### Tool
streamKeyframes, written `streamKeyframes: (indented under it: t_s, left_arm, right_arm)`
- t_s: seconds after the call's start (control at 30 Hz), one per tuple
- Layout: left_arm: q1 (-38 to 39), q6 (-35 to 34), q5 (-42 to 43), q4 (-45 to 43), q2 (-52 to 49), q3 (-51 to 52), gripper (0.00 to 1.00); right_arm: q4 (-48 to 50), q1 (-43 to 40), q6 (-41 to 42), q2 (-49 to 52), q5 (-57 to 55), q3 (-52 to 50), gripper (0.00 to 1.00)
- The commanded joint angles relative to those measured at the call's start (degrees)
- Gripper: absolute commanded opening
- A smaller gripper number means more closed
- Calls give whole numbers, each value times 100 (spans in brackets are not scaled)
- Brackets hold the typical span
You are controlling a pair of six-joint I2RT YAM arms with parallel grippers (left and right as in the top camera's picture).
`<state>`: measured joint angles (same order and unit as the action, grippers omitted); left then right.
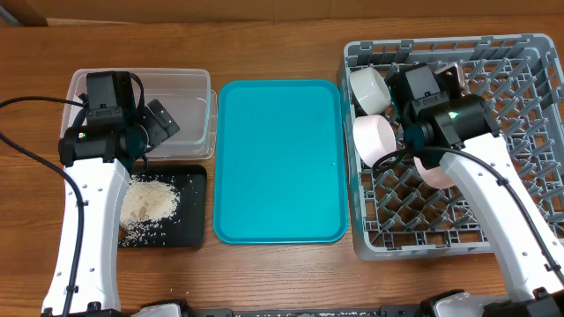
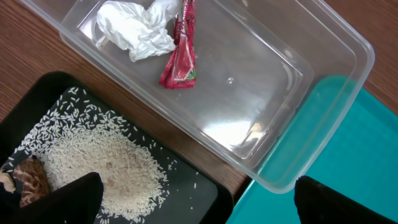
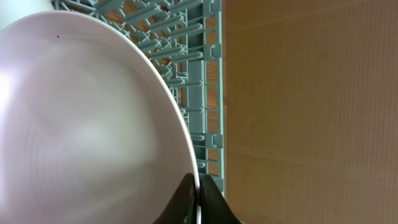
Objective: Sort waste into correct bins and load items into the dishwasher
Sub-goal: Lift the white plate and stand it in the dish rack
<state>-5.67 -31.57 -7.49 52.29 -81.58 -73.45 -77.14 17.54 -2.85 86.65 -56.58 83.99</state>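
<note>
The clear tub holds a crumpled white tissue and a red wrapper. Beside it, the black tray carries a heap of rice grains and brown crumbs. My left gripper hangs open above the gap between tray and tub, holding nothing. My right gripper is shut on the rim of the pale pink plate, which stands on edge in the grey dish rack. A white cup and a white bowl lie at the rack's left side.
A large teal serving tray lies between the bins and the rack. In the right wrist view, brown cardboard lies beyond the rack's wall. Cables trail at the far left edge.
</note>
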Motion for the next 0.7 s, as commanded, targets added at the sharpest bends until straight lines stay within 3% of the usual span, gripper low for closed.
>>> streamKeyframes:
  t_s: [0.0,0.57,0.67]
  left_arm:
    - [-4,-79,7,-20,31,-79,100]
    - [-4,-79,4,-17,31,-79,100]
    - [-4,-79,7,-20,31,-79,100]
  right_arm:
    - [70,-94,-61,17,-26,-39,4]
    - [538,-48,-59,26,125,-415,4]
    - [581,20,-59,26,125,-415,9]
